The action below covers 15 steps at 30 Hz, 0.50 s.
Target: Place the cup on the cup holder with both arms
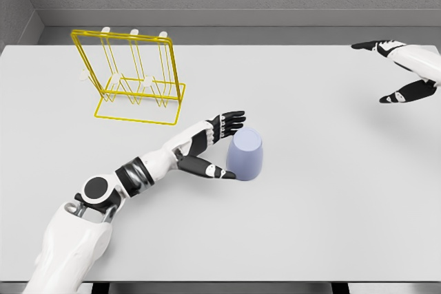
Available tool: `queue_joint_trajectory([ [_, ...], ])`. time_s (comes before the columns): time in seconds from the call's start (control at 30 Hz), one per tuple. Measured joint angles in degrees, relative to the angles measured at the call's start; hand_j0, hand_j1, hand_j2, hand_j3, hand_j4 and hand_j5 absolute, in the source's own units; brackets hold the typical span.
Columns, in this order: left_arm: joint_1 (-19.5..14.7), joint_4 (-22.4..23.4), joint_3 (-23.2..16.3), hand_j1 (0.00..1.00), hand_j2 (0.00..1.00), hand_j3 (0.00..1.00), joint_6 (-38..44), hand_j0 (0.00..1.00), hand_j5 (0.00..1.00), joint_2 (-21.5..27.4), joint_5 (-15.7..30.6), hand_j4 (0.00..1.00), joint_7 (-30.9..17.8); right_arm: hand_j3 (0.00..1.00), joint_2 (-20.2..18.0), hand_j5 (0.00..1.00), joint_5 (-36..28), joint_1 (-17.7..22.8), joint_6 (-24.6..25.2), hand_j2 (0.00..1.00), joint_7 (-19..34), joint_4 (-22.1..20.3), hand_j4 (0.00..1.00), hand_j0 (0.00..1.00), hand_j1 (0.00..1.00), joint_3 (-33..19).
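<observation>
Cup (246, 154), pale lavender, stands mouth down near the bench (331, 225) middle, just beside the left hand (210, 146); fingers spread, thumb at cup's base, not gripping. Yellow wire cup holder (131, 77) toward far left corner. Right hand (403, 67) open at right edge, well apart from cup.

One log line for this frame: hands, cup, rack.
left hand: open, at cup | right hand: open, far right | cup: on table, upside down | rack: yellow, no cup
</observation>
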Motion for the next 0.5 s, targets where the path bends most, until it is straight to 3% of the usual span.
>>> queue_joint_trajectory([
  [0.5, -0.1, 0.3, -1.5, 1.0, 1.0, 1.0, -2.4, 1.0, 1.0, -1.3, -0.1, 1.0, 0.0, 1.0, -0.2, 1.0, -0.1, 0.0, 0.0, 1.0, 0.0, 1.1, 1.0, 1.0, 1.0, -0.1],
])
